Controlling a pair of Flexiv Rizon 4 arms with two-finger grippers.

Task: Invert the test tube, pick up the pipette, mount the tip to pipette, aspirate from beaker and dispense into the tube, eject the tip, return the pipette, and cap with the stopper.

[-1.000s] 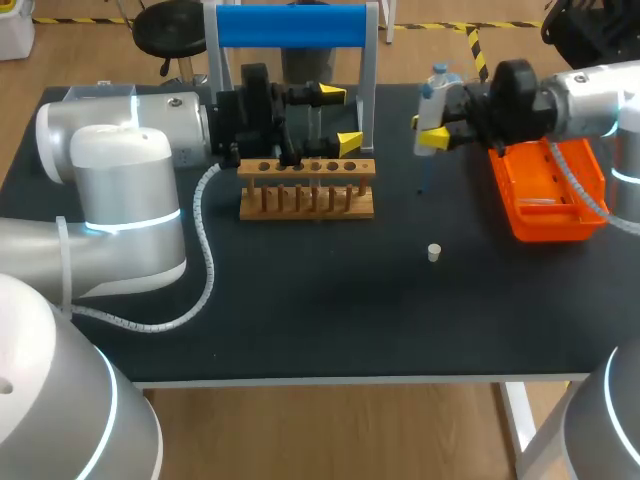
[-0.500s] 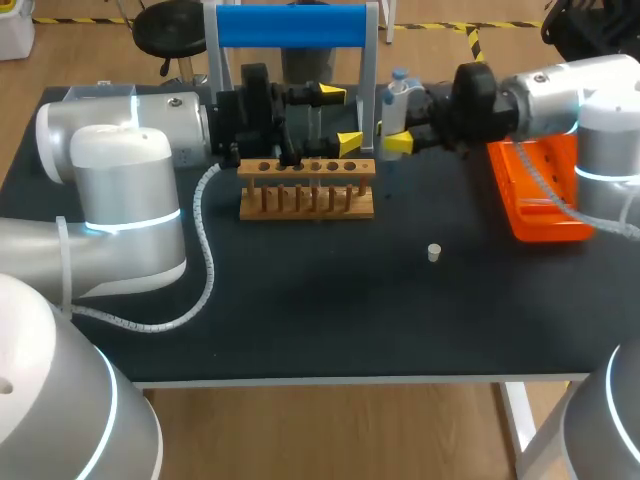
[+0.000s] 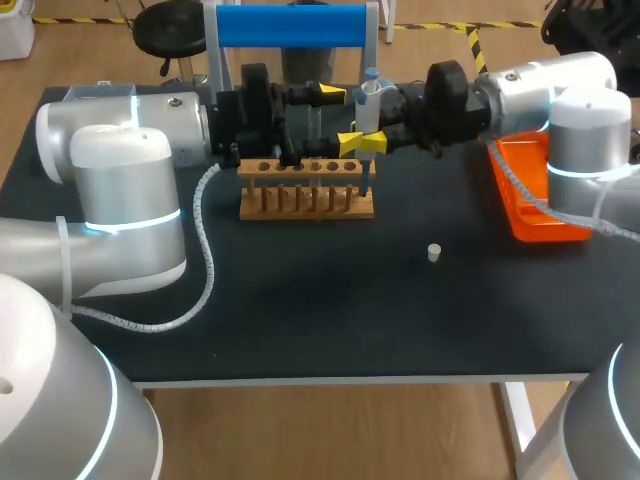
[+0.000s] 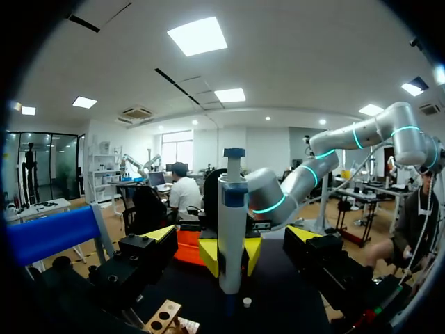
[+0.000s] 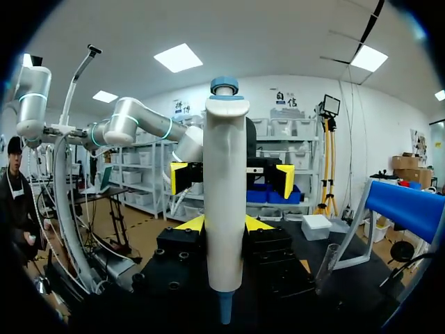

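My right gripper (image 3: 372,140) is shut on the white pipette (image 3: 369,100), which stands upright with its thin tip reaching down to the right end of the wooden tube rack (image 3: 307,188). In the right wrist view the pipette (image 5: 224,209) fills the gap between my own fingers. My left gripper (image 3: 341,117) stands open over the rack, right beside the pipette; a clear test tube (image 5: 327,268) stands near it. In the left wrist view the pipette (image 4: 231,229) is just ahead of the open fingers (image 4: 161,233). A small white stopper (image 3: 434,252) lies on the table.
An orange tray (image 3: 530,195) sits at the right, under my right arm. A blue-topped stand (image 3: 290,25) rises just behind the rack. A clear container (image 3: 100,93) stands at the back left corner.
My right arm has carried the pipette leftward from above the orange tray's side to the rack's right end, next to the left gripper. The left arm has not moved.
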